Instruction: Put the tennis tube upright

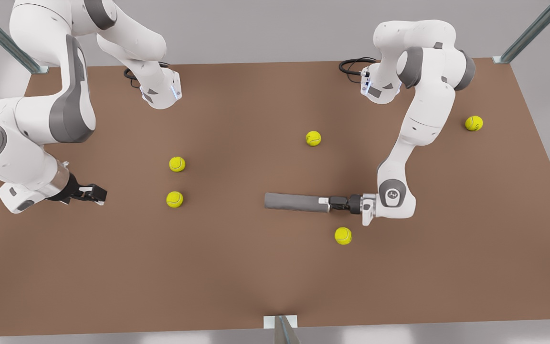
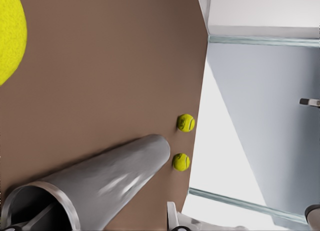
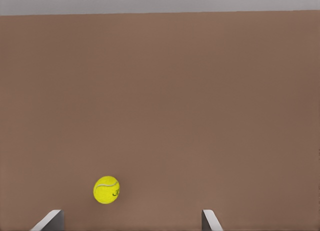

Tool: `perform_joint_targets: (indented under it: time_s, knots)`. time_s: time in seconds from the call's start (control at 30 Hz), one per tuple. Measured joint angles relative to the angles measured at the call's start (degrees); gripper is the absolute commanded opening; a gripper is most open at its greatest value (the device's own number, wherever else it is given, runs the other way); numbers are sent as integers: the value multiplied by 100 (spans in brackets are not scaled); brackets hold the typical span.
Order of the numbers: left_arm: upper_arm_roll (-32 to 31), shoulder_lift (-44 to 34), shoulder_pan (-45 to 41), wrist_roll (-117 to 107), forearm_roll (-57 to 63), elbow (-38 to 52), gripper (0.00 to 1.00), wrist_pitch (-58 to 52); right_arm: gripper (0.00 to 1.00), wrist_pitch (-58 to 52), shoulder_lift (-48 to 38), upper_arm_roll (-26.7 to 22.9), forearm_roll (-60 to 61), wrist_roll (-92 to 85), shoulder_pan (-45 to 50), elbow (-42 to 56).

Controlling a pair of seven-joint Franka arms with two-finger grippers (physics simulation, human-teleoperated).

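Waiting low over the brown tabletop [image 1: 237, 267] at the front view's left, the right gripper [image 1: 94, 193] points toward the middle with its two fingertips [image 3: 50, 221] spread wide apart and nothing between them. Just beyond it sit two yellow tennis balls [image 1: 176, 164], one behind the other, both clear of the fingers. Toward the middle lies the tennis tube [image 1: 296, 202], a slim grey metallic cylinder resting on its side on the table, its length running across the front view. Its hollow rimmed end [image 2: 37, 201] faces the front view's right, where the left gripper [image 1: 333, 203] meets it; one finger reaches inside the opening, the fingers still spread wide. A third yellow ball [image 1: 313, 138] sits behind the tube, a fourth [image 1: 343, 235] near its open end, and a fifth [image 1: 474, 123] far off at the front view's right.
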Motion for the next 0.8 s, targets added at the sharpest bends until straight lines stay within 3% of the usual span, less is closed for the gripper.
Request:
perform_joint_targets:
  time_s: [0.17, 0.27, 0.5, 0.8]
  knots:
    - [-84, 0, 1, 79, 3, -90, 100, -3, 100, -9, -9, 0, 64, -37, -148, -8]
    - [-113, 0, 0, 80, 4, -98, 81, -1, 100, -12, -8, 5, 54, -6, -123, -17]
    - [-123, 9, 0, 115, 8, -107, 58, 0, 100, -9, -9, 9, 28, -5, -79, -11]
    - [-123, 0, 9, 115, 27, -100, 44, -158, 100, -26, -10, 18, 18, 1, -119, 2]
